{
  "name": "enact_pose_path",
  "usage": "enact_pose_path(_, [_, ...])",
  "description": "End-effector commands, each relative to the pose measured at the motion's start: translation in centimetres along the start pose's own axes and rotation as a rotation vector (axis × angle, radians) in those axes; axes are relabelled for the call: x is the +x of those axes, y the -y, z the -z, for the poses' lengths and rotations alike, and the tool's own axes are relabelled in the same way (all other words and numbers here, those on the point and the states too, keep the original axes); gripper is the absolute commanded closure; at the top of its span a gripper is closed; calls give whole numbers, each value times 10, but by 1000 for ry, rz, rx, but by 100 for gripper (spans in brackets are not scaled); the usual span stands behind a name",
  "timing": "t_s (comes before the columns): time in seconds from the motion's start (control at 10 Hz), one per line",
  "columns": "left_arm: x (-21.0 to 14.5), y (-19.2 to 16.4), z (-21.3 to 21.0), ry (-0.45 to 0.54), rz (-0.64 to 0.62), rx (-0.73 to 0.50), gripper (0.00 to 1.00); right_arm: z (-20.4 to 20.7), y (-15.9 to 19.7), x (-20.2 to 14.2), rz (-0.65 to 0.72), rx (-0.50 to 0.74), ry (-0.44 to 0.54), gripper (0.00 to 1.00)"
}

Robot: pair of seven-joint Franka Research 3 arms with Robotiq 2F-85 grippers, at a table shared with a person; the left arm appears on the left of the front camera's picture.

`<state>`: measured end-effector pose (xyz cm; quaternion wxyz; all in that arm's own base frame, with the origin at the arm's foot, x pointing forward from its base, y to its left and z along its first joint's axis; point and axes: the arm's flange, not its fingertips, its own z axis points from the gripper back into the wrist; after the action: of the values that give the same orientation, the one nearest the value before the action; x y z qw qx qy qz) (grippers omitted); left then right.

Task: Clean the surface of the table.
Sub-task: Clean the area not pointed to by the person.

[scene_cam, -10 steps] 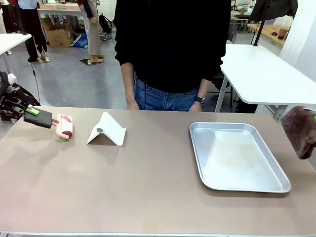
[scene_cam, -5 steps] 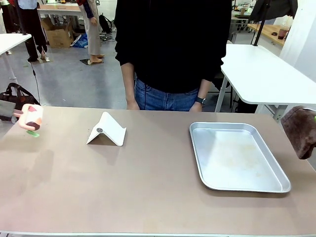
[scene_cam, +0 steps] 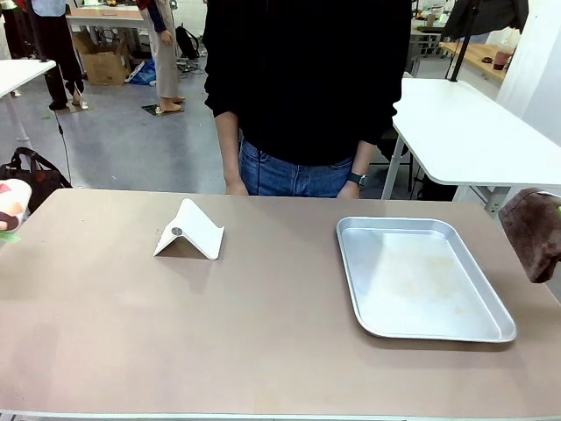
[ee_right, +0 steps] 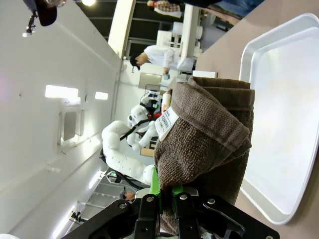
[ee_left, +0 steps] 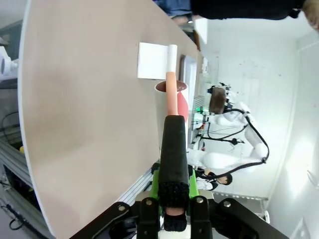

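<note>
The bench (scene_cam: 263, 351) carries the metal tray (scene_cam: 412, 281), bare inside. Just right of the tray, the right fingers (ee_right: 155, 188) clamp a brown cloth (scene_cam: 530, 232). Far left of the tray, the left fingers (ee_left: 157, 182) grip a roller (scene_cam: 9, 206), which a second ago they held nearer the tray.

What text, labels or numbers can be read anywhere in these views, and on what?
White tag on the brown towel: printed lines, too small and blurred to read.
Cardboard box on the far floor: any print too small to read.
Nothing else shows legible text.
</note>
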<state>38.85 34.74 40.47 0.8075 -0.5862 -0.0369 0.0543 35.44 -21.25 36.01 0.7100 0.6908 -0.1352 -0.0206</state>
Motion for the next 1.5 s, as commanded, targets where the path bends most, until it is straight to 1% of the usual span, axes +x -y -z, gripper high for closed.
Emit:
enact_pose_path(0.0, [-22,0,5,47,54,-79,97,-2,-4,1,-10,17,2,90])
enact_pose_path(0.1, [-26,-2,5,50,62,-105,97,-2,-4,1,-10,17,2,90])
enact_pose_path(0.2, [-14,-4,-4,18,12,-31,97,-2,-4,1,-10,17,2,90])
enact_pose_path(1.4, [-14,-4,-4,18,12,-31,97,-2,-4,1,-10,17,2,90])
